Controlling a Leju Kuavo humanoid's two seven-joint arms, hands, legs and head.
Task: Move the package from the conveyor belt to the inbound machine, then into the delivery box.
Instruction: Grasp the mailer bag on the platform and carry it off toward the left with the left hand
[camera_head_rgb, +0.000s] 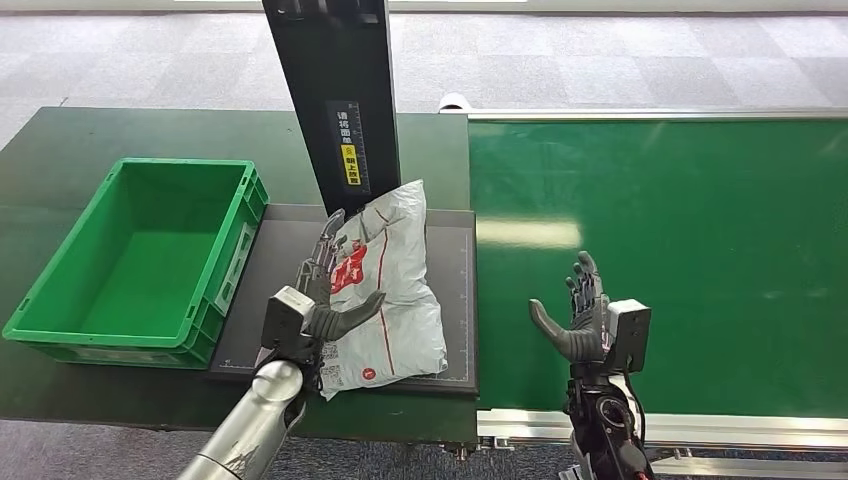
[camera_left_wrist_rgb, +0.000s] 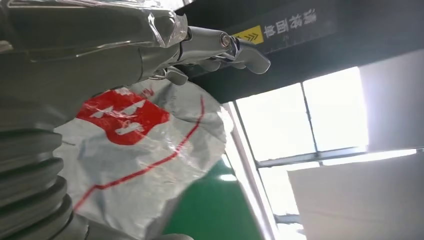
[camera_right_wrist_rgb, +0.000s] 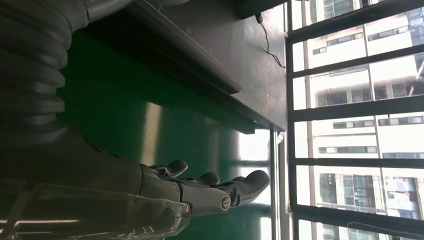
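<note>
A crumpled white plastic package (camera_head_rgb: 390, 290) with red markings lies on the dark platform of the inbound machine (camera_head_rgb: 455, 300), its far end raised against the black scanner post (camera_head_rgb: 340, 100). My left hand (camera_head_rgb: 318, 295) is open around the package's left edge, thumb across the front and fingers behind. The left wrist view has the package (camera_left_wrist_rgb: 145, 150) close under the fingers (camera_left_wrist_rgb: 225, 45). Over the near part of the green conveyor belt (camera_head_rgb: 680, 220), my right hand (camera_head_rgb: 588, 315) hovers with fingers spread and nothing in it. The right wrist view shows that hand (camera_right_wrist_rgb: 200, 192) above the belt (camera_right_wrist_rgb: 125, 110).
A green plastic delivery box (camera_head_rgb: 180, 165) with nothing inside stands left of the platform on the dark green table. The belt's metal frame (camera_head_rgb: 700, 430) runs along its near edge. Grey carpet lies beyond the table.
</note>
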